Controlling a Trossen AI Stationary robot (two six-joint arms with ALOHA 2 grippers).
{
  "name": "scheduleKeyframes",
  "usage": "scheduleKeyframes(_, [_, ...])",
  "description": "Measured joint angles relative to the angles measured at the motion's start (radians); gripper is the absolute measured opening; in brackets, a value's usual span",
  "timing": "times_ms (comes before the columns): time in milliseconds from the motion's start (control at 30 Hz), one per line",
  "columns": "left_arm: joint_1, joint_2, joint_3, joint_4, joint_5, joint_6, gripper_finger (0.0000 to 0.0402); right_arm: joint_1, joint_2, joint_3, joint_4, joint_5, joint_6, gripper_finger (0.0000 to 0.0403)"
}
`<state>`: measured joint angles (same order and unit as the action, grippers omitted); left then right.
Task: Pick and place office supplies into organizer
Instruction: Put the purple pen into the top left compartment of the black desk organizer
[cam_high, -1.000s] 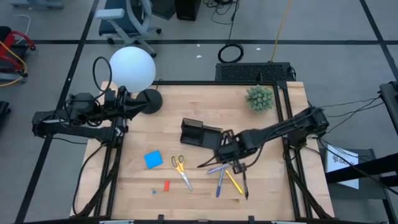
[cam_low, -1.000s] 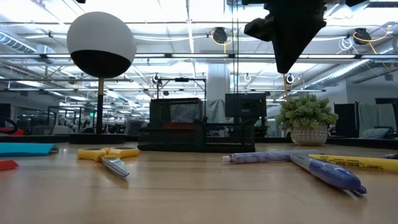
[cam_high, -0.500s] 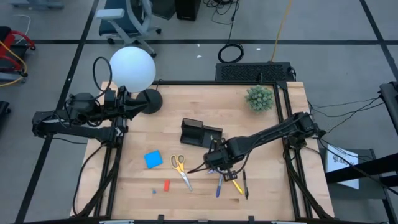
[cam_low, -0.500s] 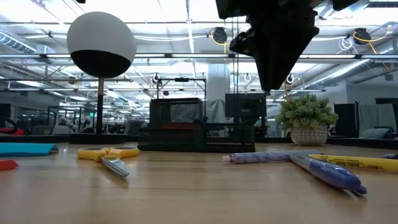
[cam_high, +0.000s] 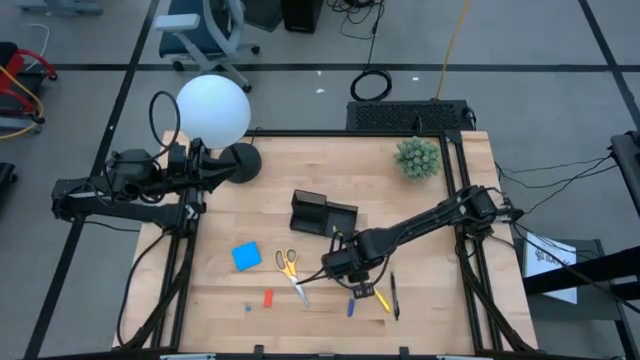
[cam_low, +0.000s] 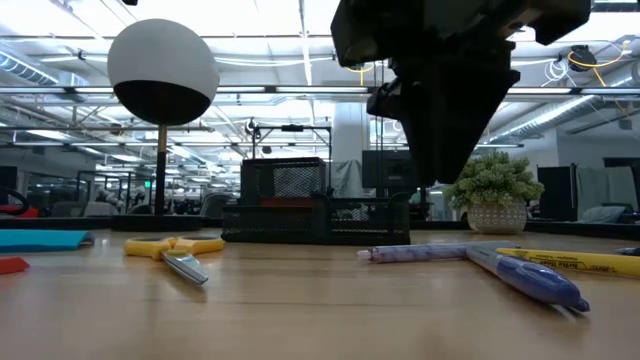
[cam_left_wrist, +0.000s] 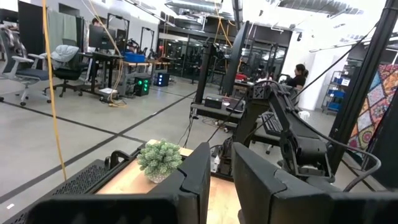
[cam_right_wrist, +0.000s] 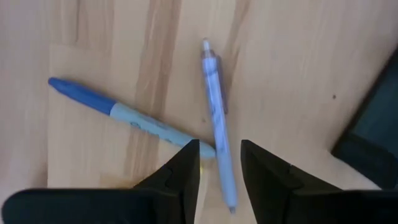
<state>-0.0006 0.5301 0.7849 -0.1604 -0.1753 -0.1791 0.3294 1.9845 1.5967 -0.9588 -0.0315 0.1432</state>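
My right gripper hangs open, pointing down over a light blue pen that lies flat on the table and crosses a blue marker. The low view shows the gripper clear above the pen. Yellow-handled scissors, a blue pad, a small red piece, a yellow pen and a black pen lie on the wood. The black organizer stands at mid-table. My left gripper waits at the table's far left, level, with a narrow gap between its fingers.
A lamp with a white globe and a black round base stands at the far left, beside my left arm. A green spiky plant sits at the far right. A corner of the organizer lies close to my right gripper.
My right gripper has come down and moved toward the table's near left, from beside the organizer to above the pens. The pens, the scissors and the organizer have stayed where they were.
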Motion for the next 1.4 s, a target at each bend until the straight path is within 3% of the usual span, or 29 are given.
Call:
scheduleKeyframes(1067, [0.0,0.0,0.0,0.0,0.0,0.0,0.0072,0.0,0.105,-0.001,0.069,-0.001,-0.026,0.0114])
scheduleKeyframes(1400, [0.0,0.0,0.0,0.0,0.0,0.0,0.0072,0.0,0.108,-0.001,-0.042,0.002,-0.054,0.0114])
